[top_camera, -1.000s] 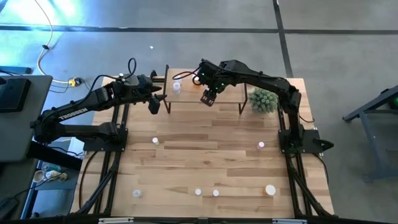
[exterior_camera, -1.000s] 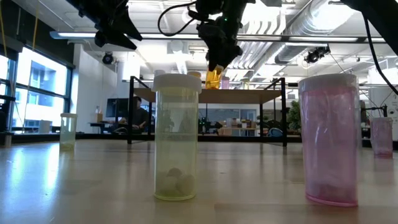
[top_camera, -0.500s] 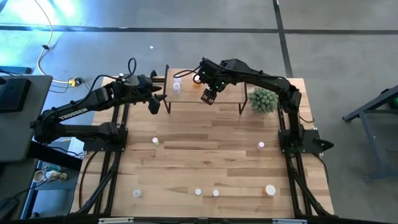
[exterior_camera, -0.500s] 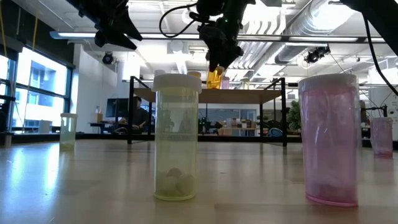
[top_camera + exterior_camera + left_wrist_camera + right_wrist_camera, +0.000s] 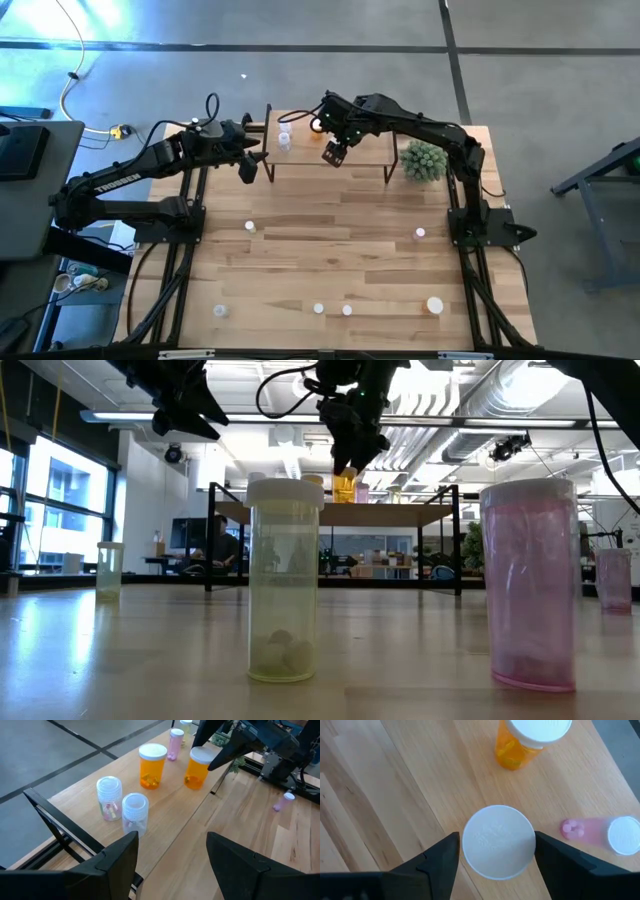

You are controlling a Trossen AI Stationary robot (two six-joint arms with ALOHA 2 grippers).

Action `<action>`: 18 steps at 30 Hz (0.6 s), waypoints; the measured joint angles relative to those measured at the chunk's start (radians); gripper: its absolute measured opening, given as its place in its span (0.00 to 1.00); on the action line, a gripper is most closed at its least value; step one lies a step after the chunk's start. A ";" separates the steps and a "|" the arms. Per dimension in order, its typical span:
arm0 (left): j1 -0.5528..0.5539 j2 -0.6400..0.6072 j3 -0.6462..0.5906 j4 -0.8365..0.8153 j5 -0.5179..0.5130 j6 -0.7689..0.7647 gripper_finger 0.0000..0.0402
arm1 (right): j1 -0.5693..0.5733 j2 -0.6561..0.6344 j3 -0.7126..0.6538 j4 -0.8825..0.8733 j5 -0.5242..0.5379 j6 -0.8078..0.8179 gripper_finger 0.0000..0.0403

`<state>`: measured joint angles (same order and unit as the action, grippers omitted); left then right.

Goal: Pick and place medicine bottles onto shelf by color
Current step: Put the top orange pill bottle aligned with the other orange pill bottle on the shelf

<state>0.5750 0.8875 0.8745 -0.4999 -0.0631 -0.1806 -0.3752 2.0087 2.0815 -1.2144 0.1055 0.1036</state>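
The right pincer point(image 5: 496, 851) stands spread around the white-capped orange medicine bottle point(image 5: 197, 767) on the small light-wood shelf point(image 5: 165, 815); the left pincer point(image 5: 172, 852) waits wide, empty.

In the right wrist view, the white cap point(image 5: 499, 841) hides its bottle's body from above.

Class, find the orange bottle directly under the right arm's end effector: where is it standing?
The orange bottle stands upright on the shelf, beside a second orange bottle, with the right end effector straddling its white cap.
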 joint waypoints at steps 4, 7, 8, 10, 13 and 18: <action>0.000 0.000 0.000 0.000 0.000 0.000 0.56 | 0.000 0.000 0.000 0.000 0.000 -0.019 0.60; 0.000 0.000 0.000 -0.001 0.000 -0.001 0.56 | 0.000 -0.001 0.000 0.000 0.001 -0.034 0.60; 0.000 0.000 0.000 -0.001 0.000 -0.001 0.56 | 0.000 -0.001 0.000 0.000 0.001 -0.038 0.60; 0.000 0.000 0.000 -0.001 0.000 -0.001 0.56 | 0.000 -0.001 0.000 0.000 0.001 -0.045 0.60; 0.000 0.000 0.000 -0.001 0.000 0.000 0.56 | 0.000 -0.006 0.000 0.002 0.001 -0.060 0.60; 0.000 0.000 0.000 -0.002 0.000 -0.001 0.56 | 0.000 -0.033 0.000 0.000 0.001 -0.063 0.60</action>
<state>0.5750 0.8875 0.8745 -0.5020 -0.0631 -0.1814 -0.3752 1.9753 2.0815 -1.2140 0.1065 0.0407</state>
